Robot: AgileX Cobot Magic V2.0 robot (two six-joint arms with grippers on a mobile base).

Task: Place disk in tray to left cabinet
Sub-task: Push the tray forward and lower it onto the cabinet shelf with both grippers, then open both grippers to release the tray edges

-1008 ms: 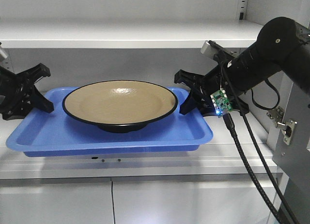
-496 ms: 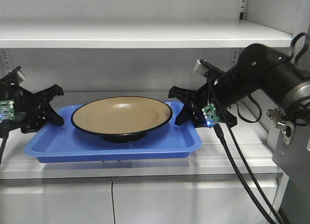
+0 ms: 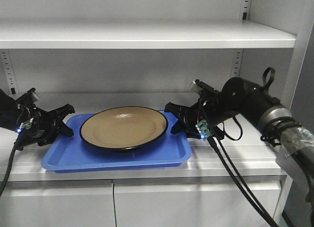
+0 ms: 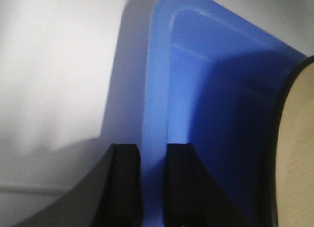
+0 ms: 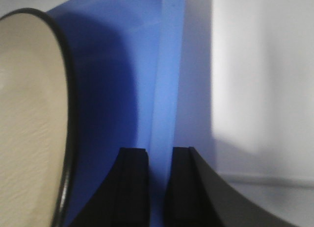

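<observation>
The tan disk (image 3: 123, 127) with a black rim lies in the blue tray (image 3: 73, 156). The tray is low over the left cabinet's middle shelf (image 3: 235, 158); I cannot tell if it rests on it. My left gripper (image 3: 67, 121) is shut on the tray's left rim, and my right gripper (image 3: 172, 119) is shut on its right rim. In the left wrist view the gripper (image 4: 153, 151) pinches the rim of the tray (image 4: 157, 89), with the disk (image 4: 299, 138) at the right edge. In the right wrist view the gripper (image 5: 160, 153) pinches the tray (image 5: 167, 65), with the disk (image 5: 29, 114) at the left.
An upper shelf (image 3: 147, 36) hangs above the tray. Perforated rails (image 3: 237, 63) run up the back wall. Closed lower doors (image 3: 113, 202) are below the shelf. The hinged side door (image 3: 294, 168) stands at the right. Cables (image 3: 235, 178) hang from the right arm.
Both arms have carried the tray with the disk away from the camera, deeper into the cabinet and lower toward the shelf. Both grips on the rims have stayed the same.
</observation>
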